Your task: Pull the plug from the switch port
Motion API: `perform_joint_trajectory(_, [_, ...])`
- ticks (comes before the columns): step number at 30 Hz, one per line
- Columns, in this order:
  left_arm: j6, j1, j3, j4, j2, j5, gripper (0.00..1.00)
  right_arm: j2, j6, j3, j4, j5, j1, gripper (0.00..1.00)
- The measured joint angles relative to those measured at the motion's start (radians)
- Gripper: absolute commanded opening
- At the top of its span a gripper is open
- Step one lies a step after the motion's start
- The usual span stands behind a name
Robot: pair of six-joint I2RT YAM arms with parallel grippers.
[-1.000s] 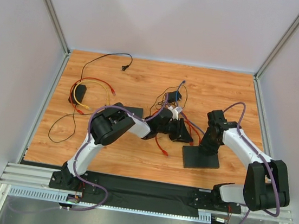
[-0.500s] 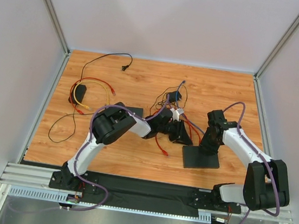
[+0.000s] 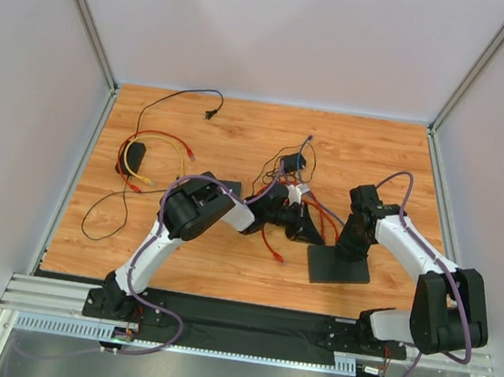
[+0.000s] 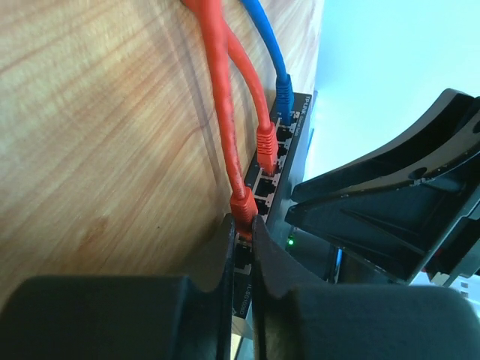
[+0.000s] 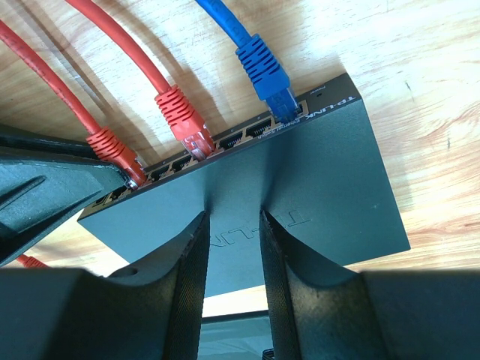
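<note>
Red plug sitting in switch port, left hand clamping it; right hand, slightly apart, pressing switch top. Alongside, second red plug, blue plug occupying neighbouring ports.

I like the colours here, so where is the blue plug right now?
In the right wrist view, the blue plug sits in the switch's end port, with a red plug to its left.

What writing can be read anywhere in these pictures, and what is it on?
"TP-LINK": small white print on the front edge of the black switch, beside the blue plug.
Raised logo on the switch's top: partly hidden by the right gripper, not fully readable.
Port labels in the left wrist view: too blurred.
</note>
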Motion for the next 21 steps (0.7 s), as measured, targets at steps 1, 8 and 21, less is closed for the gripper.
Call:
perform_joint_trajectory(1, [-0.006, 0.002, 0.002, 0.0, 0.0, 0.006, 0.05, 0.001, 0.0, 0.0, 0.0, -0.001, 0.0, 0.35])
perform_joint_trajectory(8, [-0.04, 0.003, -0.006, 0.022, 0.005, 0.0, 0.0, 0.005, 0.002, 0.0, 0.0, -0.002, -0.002, 0.33])
perform_joint_trajectory(21, [0.085, 0.021, -0.077, 0.099, -0.043, -0.221, 0.0, 0.017, 0.041, -0.008, -0.002, 0.01, -0.004, 0.22])
